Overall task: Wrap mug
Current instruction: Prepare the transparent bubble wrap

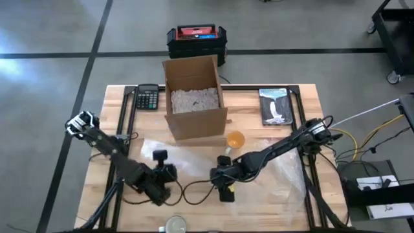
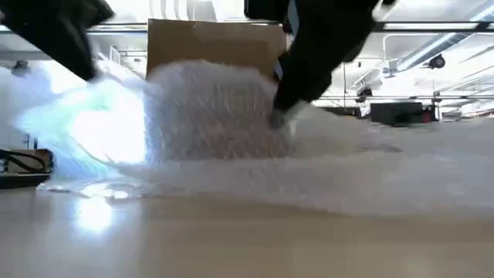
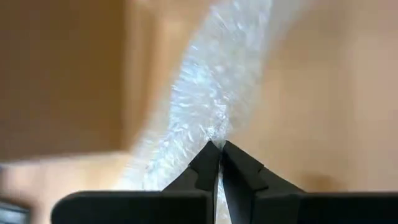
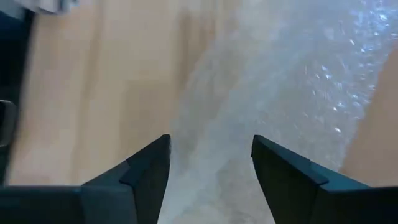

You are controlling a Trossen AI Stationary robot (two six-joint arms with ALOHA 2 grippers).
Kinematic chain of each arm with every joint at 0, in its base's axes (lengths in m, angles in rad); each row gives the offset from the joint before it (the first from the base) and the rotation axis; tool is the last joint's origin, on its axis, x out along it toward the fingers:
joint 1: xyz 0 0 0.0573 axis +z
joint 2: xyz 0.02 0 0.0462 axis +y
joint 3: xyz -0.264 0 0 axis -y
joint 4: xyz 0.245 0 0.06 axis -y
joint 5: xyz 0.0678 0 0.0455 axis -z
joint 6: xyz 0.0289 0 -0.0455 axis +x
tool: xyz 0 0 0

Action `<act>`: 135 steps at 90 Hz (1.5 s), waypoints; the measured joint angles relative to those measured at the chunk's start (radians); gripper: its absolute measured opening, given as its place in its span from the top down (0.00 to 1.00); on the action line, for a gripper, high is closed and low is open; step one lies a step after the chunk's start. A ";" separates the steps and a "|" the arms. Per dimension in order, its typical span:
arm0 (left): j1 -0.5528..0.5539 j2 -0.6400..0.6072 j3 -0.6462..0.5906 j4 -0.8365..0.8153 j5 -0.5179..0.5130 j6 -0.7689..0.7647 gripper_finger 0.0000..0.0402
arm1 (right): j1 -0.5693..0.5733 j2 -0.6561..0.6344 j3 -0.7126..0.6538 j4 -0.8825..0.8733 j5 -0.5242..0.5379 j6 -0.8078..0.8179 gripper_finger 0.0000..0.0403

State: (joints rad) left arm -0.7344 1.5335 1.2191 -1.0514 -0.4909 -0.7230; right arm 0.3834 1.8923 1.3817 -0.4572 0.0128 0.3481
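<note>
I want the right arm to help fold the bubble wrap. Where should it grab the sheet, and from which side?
Probably the loose near edge of the bubble wrap, approached from above with fingers straddling it. The sheet is bunched up in a raised mound, not lying flat on the table. The left gripper already pinches its side; the right gripper hangs open right over the wrap.

Overhead light is flooding everything pretty evenly. Glare is bouncing off the bubble wrap (image 2: 231,131) in the low view, arms are showing as blurry silhouettes, and both wrist views are looking soft beyond the jaws.
</note>
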 joint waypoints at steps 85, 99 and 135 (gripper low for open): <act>-0.179 -0.005 -0.270 0.450 0.450 -0.322 1.00 | 0.037 0.148 0.069 -0.035 -0.062 0.012 0.39; -0.169 -0.008 -0.274 0.450 0.447 -0.327 0.91 | 0.025 0.197 0.069 -0.040 -0.058 -0.018 0.43; -0.153 -0.123 -0.162 0.247 0.412 -0.306 0.51 | -0.019 0.104 0.069 -0.087 -0.073 -0.041 0.45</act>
State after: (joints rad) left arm -0.8870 1.4104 1.0575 -0.8041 -0.0787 -1.0295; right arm 0.3649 1.9962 1.4506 -0.5446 -0.0598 0.3073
